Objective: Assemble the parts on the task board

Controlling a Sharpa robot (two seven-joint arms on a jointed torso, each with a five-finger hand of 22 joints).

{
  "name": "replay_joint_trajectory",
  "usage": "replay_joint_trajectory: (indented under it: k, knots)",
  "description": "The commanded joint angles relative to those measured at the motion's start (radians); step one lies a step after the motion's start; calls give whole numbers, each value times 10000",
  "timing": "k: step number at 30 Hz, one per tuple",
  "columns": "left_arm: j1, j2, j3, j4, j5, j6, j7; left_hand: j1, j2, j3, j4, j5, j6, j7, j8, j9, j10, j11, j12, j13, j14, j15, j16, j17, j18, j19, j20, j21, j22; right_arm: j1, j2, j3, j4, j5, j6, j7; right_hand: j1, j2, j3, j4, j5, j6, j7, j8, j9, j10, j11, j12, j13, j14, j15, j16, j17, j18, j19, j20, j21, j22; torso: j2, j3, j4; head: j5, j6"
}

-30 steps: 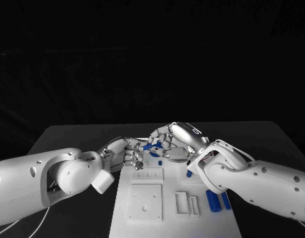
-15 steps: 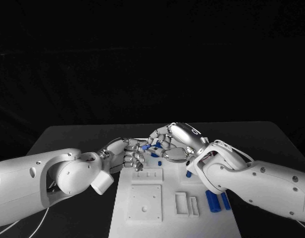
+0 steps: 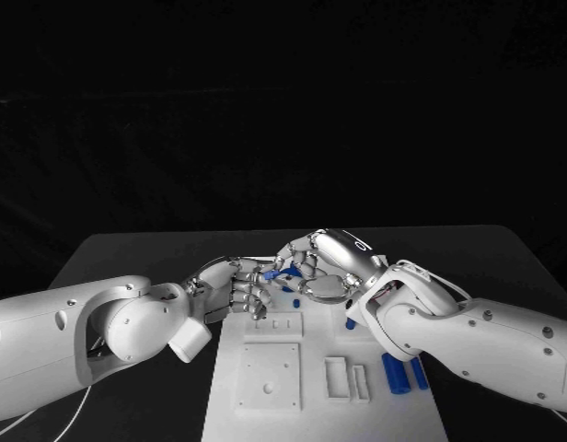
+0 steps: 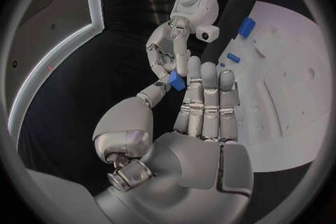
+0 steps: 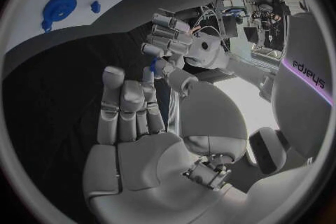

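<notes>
From the head view, the left hand (image 3: 241,288) and the right hand (image 3: 321,267) meet above the far end of the white board (image 3: 313,387), with a small blue piece (image 3: 273,273) between their fingertips, and two blue pegs (image 3: 404,372) lie side by side on the board's right part. From the left wrist view, the right hand's curled fingers are at the blue piece (image 4: 176,80), and the left hand's thumb is just beside it. From the right wrist view, the right hand (image 5: 136,123) has its fingers curled close together, I cannot tell if it grips the piece, and a blue gear (image 5: 59,8) sits on the board.
</notes>
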Motion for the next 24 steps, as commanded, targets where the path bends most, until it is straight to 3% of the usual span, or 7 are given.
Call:
replay_joint_trajectory:
  k: [1,7,14,17,18,20,24]
  knots:
    - [-11,84,-9,116,-107,198,-150,8,-165,-7,79,-63,-116,8,-76,-28,-143,43,-65,-18,-88,13,-43,-16,-53,-64,-674,-32,-19,19,39,20,67,29,206,52,7,-26,69,18,-9,179,10,47,373,13,-68,6,13,-5,-81,60,16,127,-3,-34,63,198,-4,4,-3,4,-12]
    - [-11,73,-9,91,-107,-121,-139,11,-776,-56,286,-64,-815,304,-387,-159,-819,324,-288,-90,-350,202,-123,-37,-42,-299,-507,-111,-82,19,-12,19,135,566,270,94,2,-31,84,16,-9,181,8,52,387,22,-70,4,15,-3,-81,65,20,127,-1,-33,69,198,0,7,0,3,-17]
    - [-11,71,-10,55,-107,-317,-130,53,-1111,-63,576,-63,-1115,418,-434,-169,-1151,448,-294,-71,-619,339,-196,-58,-29,-542,-359,-178,-136,20,-40,18,143,1337,427,29,-21,-4,105,15,-9,180,7,62,412,40,-71,3,20,3,-83,77,31,127,7,-31,83,199,0,8,-1,3,-18]
    - [-10,63,-10,32,-114,-367,-157,-148,-1497,-173,802,-62,-1210,457,-443,-170,-1255,492,-294,-66,-716,392,-243,-78,-43,-634,-303,-213,-163,20,-53,17,152,1521,559,-18,-29,18,121,-3,-9,177,5,67,430,49,-73,2,25,7,-84,86,39,127,9,-33,92,200,-1,7,-4,0,-23]
    - [-10,63,-10,30,-127,-369,-160,-394,-1482,-599,732,-83,-1287,490,-455,-161,-1327,528,-299,-60,-787,439,-268,-84,-65,-726,-259,-234,-165,20,-54,17,156,1631,570,-20,-30,20,126,-9,-9,177,4,68,434,51,-74,1,26,7,-85,87,41,127,9,-33,94,200,-1,7,-4,0,-23]
    - [-10,65,-10,27,-127,-377,-172,-538,-1241,-1491,239,-60,-1361,483,-404,-118,-1427,527,-245,-22,-868,446,-286,-88,8,-872,-235,-272,-197,20,-54,17,156,1712,589,-31,-31,27,138,-22,-8,174,4,70,443,55,-74,0,29,7,-85,91,44,127,8,-34,98,201,-1,7,-6,2,-25]
    - [-10,91,-12,-8,-129,-381,-162,-581,-1241,-1687,137,-59,-1401,488,-394,-118,-1478,535,-235,-18,-904,458,-314,-105,24,-900,-223,-303,-239,20,-79,17,127,1945,749,-127,-41,38,150,-38,-8,169,4,73,456,58,-74,-3,32,7,-86,94,49,126,6,-35,103,201,-1,5,0,-6,-21]
